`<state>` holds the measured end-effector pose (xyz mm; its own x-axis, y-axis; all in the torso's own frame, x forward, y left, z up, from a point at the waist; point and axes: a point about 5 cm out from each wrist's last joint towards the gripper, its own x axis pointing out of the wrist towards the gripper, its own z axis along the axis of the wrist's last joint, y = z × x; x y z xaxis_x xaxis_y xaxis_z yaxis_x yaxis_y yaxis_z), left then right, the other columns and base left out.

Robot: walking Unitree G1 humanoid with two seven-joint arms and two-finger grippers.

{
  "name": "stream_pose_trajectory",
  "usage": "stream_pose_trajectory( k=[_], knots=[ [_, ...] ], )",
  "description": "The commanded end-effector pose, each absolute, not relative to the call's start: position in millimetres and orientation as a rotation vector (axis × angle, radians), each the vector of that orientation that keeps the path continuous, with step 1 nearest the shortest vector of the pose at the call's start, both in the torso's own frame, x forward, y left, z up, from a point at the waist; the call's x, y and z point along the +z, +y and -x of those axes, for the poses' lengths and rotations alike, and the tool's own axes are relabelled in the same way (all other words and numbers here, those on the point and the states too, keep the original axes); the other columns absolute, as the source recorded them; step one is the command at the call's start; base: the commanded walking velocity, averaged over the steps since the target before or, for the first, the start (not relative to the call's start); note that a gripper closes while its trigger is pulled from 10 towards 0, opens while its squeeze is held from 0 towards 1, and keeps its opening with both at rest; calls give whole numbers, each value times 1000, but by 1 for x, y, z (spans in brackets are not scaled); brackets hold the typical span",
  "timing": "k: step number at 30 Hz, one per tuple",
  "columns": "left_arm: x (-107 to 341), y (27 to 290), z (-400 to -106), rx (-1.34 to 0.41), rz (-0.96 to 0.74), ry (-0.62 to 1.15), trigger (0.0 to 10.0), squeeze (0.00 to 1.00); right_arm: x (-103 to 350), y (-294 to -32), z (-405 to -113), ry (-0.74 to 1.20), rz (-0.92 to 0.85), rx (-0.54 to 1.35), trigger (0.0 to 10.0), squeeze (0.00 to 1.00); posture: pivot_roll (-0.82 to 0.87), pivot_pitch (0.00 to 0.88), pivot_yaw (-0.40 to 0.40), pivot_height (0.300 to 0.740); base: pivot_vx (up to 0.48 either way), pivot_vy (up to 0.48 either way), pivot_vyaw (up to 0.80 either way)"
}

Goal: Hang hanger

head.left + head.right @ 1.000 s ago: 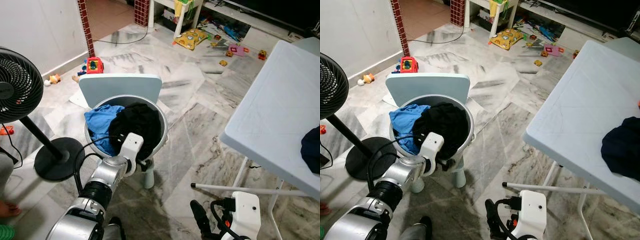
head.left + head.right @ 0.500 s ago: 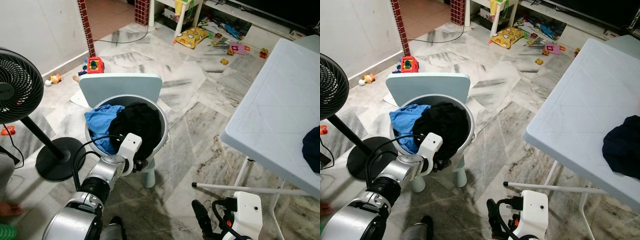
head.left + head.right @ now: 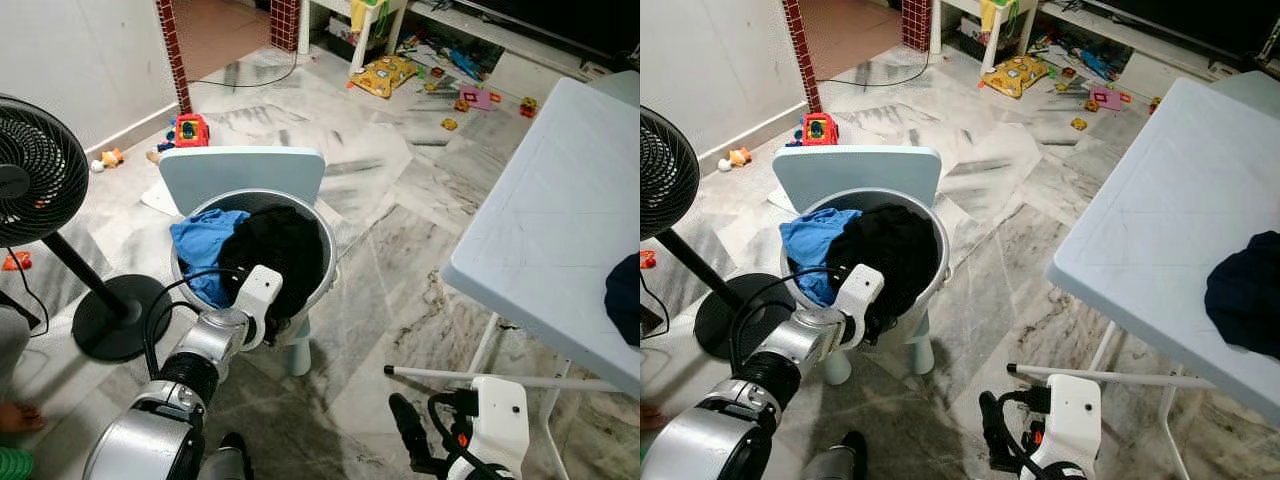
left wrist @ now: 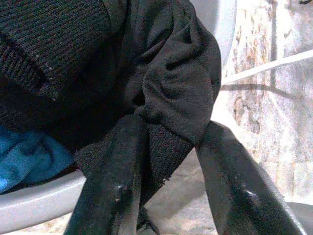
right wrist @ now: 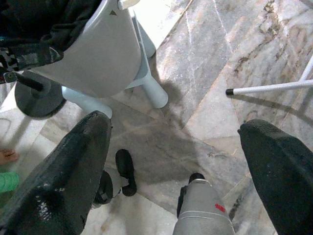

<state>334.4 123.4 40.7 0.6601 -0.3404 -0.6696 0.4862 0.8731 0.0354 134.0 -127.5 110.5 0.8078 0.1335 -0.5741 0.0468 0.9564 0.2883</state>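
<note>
At the rim of the grey basket (image 3: 325,262) on the pale blue chair (image 3: 240,172), the left gripper (image 4: 164,161) works into the laundry, its fingers partly closed around a fold of the black garment (image 3: 280,250). Blue cloth (image 3: 200,240) lies beside it. No hanger can be made out; it may be buried under the clothes. Down low hangs the right gripper (image 5: 171,161), fingers spread wide over bare marble floor (image 3: 400,220), holding nothing. Risk from here: a hard pull on that fold could drag the whole heap over the rim, or tip the basket off the chair.
</note>
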Motion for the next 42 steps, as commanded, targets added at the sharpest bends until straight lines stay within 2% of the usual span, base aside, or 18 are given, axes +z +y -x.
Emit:
stream_pose_trajectory(
  k=[1,18,19,30,37,42],
  knots=[
    [42,121,-336,-469,-229,696,0,0,110,-131,-137,626,-299,31,10000,0,13,153,-108,740,0,0,0],
    [54,122,-347,-455,-248,597,0,0,109,-139,-155,586,-269,36,10000,0,26,89,-110,740,0,0,0],
    [59,122,-350,-459,-315,544,0,0,109,-140,-157,582,-266,38,10000,0,28,84,-110,740,0,0,0],
    [117,118,-374,-479,-424,172,0,0,110,-148,-183,515,-235,49,10000,0,83,1,-107,740,0,0,0],
    [166,118,-381,-512,-425,-124,0,0,111,-149,-202,464,-207,71,10000,0,110,0,-99,740,0,0,0],
    [191,119,-384,-488,-373,-219,0,0,110,-154,-209,448,-190,73,10000,0,124,0,-106,740,0,0,0]
  ],
)
